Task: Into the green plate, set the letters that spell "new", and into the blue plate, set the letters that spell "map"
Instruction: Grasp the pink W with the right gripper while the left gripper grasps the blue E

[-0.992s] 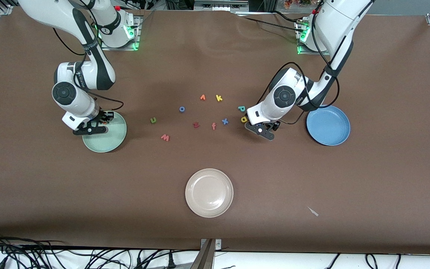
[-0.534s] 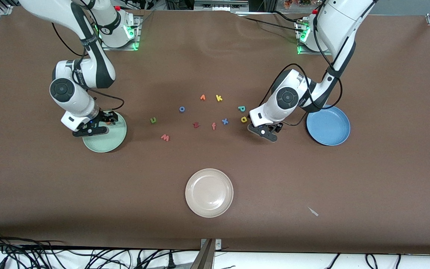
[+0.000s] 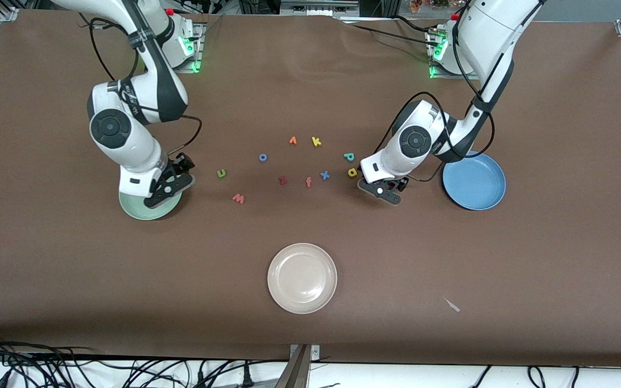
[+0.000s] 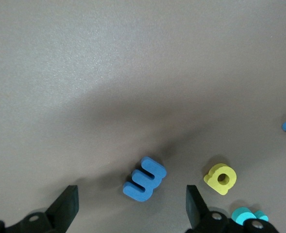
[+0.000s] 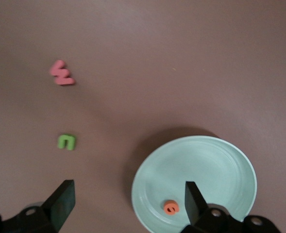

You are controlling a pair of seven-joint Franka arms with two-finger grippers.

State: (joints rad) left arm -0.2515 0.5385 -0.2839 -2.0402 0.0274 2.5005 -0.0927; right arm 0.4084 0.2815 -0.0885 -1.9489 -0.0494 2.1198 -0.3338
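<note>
A: What could go wrong from here?

B: The blue m [image 4: 144, 179] is seen lying flat and skewed between the spread jaws of the left gripper [image 4: 130, 208], with the yellow a [image 4: 221, 178] just beside it. If the descent is off-centre, the m could be nudged aside, or the a clipped along with it. Both are small, soft foam pieces, easily pushed.

A: And the other arm?

B: The right gripper [image 5: 126, 206] is held over the edge of the green plate [image 5: 215, 165], jaws released and nothing carried. The orange e [image 5: 170, 207] is seen lying in that plate near its rim; it could be knocked out if the arm sweeps low.

A: Where is the rest?

B: The green n [image 3: 221, 173] and the salmon w [image 3: 238, 198] are on the tabletop near the green plate. The teal p [image 3: 349, 157] lies just beside the a. The blue plate [image 3: 475, 183] holds nothing, toward the left arm's end.
</note>
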